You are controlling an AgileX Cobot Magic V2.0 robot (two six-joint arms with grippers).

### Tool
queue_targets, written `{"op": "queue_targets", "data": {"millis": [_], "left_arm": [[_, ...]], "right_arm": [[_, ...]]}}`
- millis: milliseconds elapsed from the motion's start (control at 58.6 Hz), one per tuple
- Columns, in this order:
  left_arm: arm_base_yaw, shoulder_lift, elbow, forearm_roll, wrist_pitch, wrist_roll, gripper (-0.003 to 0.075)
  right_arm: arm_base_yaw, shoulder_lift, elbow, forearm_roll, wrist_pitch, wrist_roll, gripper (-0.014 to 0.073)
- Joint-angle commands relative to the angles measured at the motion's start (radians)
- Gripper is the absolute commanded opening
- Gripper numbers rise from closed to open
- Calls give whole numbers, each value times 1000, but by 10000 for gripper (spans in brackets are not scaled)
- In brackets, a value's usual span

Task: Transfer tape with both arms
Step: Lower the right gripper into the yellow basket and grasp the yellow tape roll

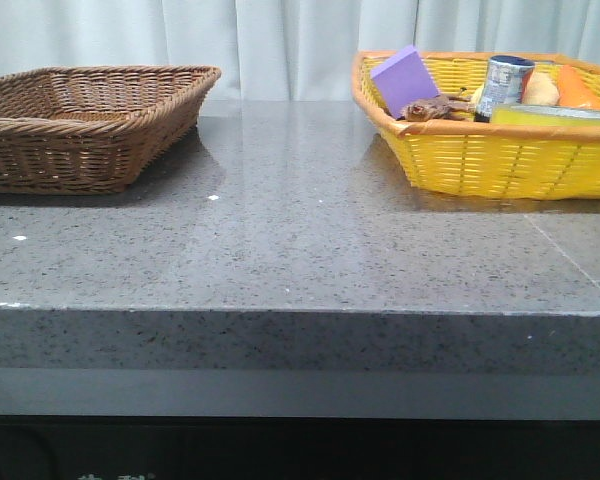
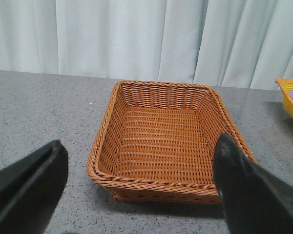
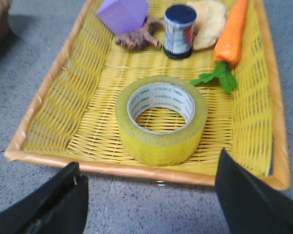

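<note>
The tape [image 3: 158,144], a wide yellow roll with a white core and green lettering, lies flat in the near part of the yellow basket [image 3: 53,83]. My right gripper [image 3: 149,163] is open and empty, hovering over the table just outside the basket's near rim, with the tape ahead between its fingers. In the front view only the tape's top edge [image 1: 548,114] shows above the yellow basket's rim [image 1: 480,128]. My left gripper [image 2: 140,151] is open and empty, in front of the empty brown wicker basket [image 2: 161,185]. Neither arm shows in the front view.
The yellow basket also holds a purple block [image 3: 123,14], a printed tin can [image 3: 179,31], a toy carrot [image 3: 230,41], a brown figure [image 3: 136,38] and a pale lumpy item [image 3: 207,22]. The brown basket [image 1: 80,125] stands at the table's back left. The grey table's front edge [image 1: 300,312] is near.
</note>
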Motion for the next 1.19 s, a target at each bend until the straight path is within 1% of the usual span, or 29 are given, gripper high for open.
{"op": "queue_targets", "data": {"millis": [0,205,324,495,631,955,1023,1092,1177], "left_arm": [[1,11,-37,-1,-75,-4,600],[1,11,-37,-1,-75,-4,600],[1,11,-37,-1,-75,-4,600],[1,11,-37,-1,-75,-4,600],[1,11,-37,-1,-75,-4,600],[1,11,-37,-1,-75,-4,600],[1,11,-37,-1,-75,-4,600],[1,11,-37,-1,-75,-4,600],[1,11,-37,-1,-75,-4,600]], "right_arm": [[-6,95,-105,6,-44,-7,561],[5,330,-281,9,10,-7,561],[42,449,-383,12,40,-7,561],[95,580,-480,32,55,-7,561],[103,650,-514,78,68,-7,561],[101,720,-514,80,100,-7,556],[101,721,-514,80,104,-7,530],[101,721,-514,80,104,-7,458],[101,721,-514,80,104,-7,331]]}}
